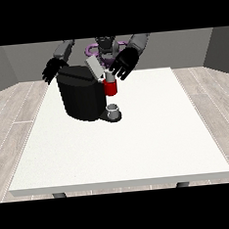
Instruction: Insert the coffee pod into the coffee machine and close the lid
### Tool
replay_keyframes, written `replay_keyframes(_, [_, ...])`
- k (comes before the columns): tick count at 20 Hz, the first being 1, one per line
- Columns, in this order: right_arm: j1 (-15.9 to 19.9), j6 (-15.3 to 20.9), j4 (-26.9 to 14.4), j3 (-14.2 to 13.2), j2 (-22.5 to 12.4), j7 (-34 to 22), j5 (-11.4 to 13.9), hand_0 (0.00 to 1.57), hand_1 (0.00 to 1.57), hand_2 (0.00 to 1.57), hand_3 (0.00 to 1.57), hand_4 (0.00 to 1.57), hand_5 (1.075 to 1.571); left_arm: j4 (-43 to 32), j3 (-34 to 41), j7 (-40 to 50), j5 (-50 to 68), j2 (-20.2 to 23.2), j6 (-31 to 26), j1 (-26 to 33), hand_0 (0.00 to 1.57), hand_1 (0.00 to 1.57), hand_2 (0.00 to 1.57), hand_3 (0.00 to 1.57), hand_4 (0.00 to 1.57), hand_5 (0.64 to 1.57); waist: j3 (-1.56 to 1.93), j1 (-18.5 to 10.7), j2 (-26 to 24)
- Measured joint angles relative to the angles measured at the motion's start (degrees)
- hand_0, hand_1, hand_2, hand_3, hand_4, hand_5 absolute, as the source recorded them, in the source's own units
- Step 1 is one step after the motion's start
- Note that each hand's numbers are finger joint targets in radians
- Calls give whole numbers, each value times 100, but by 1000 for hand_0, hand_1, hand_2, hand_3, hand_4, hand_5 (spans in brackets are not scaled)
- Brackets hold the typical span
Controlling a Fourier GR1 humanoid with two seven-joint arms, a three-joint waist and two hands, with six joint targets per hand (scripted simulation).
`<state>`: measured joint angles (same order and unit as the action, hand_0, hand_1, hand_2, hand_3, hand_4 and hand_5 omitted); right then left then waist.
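Small silvery coffee pod (109,76) sits atop the black coffee machine's (80,97) red holder, just below spread, empty fingers (117,73); grey lid (94,68) raised, closing remains. Other hand (52,70) open.

A single front view looks from across the white table (139,148), slightly raised, facing the distant robot (103,46).

White table (153,142) on a pale wood-plank floor (8,116), grey walls (13,61) behind.

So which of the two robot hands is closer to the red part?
The robot hand at the view's right, hovering just above the red part; the other robot hand sits behind the coffee machine.
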<state>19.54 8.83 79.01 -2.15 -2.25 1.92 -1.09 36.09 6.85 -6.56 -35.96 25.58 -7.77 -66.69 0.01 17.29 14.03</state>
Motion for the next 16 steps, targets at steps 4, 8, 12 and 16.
replay_keyframes(4, [-47,-60,-15,-70,-53,18,-67,0,0,0,0,518,1571,1,-25,-13,-49,-64,40,11,1185,1185,1264,1195,497,1571,1,-17,8])
replay_keyframes(8, [-89,-21,32,-78,-31,45,-65,0,0,0,0,538,1571,-34,-17,-115,-62,-75,28,36,1190,1190,1269,1201,515,1571,0,-39,37])
replay_keyframes(12, [-98,-44,55,-88,-69,26,-68,0,0,0,0,499,1571,-77,-19,-65,-106,-94,33,21,1164,1164,1239,1182,492,1571,1,-34,26])
replay_keyframes(16, [-105,-31,-31,-178,-63,152,-123,0,0,0,0,457,1571,-43,-51,-38,-161,-136,48,28,1221,1221,1275,1199,488,1571,5,-107,32])
